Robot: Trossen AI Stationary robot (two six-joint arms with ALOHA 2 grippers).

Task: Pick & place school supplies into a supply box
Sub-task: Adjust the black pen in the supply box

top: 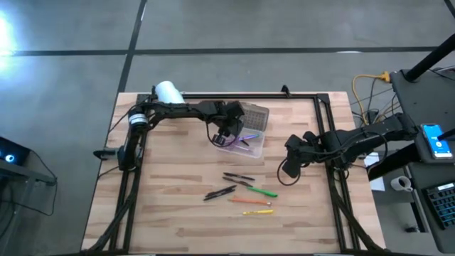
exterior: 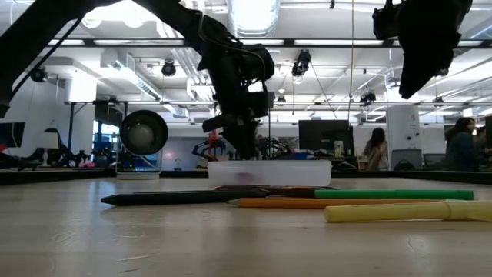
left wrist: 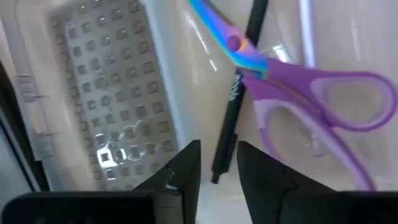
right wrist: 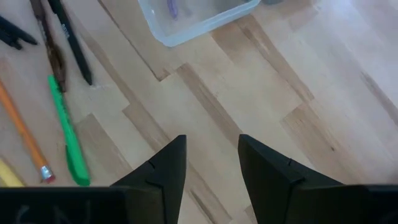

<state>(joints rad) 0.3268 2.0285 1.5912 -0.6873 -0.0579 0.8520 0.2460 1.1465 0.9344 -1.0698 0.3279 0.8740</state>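
Observation:
The clear supply box sits mid-table with its grey textured lid hinged open toward the far edge. In the left wrist view, the purple-handled scissors and a black pen lie inside it. My left gripper hangs open over the box, its fingertips on either side of the pen's end, with gaps showing. My right gripper is open above bare wood to the right of the box. Loose pens lie on the table nearer me: black, black, black, dark brown, green, orange, yellow.
A white cylinder roll lies at the table's far left corner. A black frame rail runs along the far edge and down both sides. Bare wood lies between the box and the pens. People stand in the room far behind the table.

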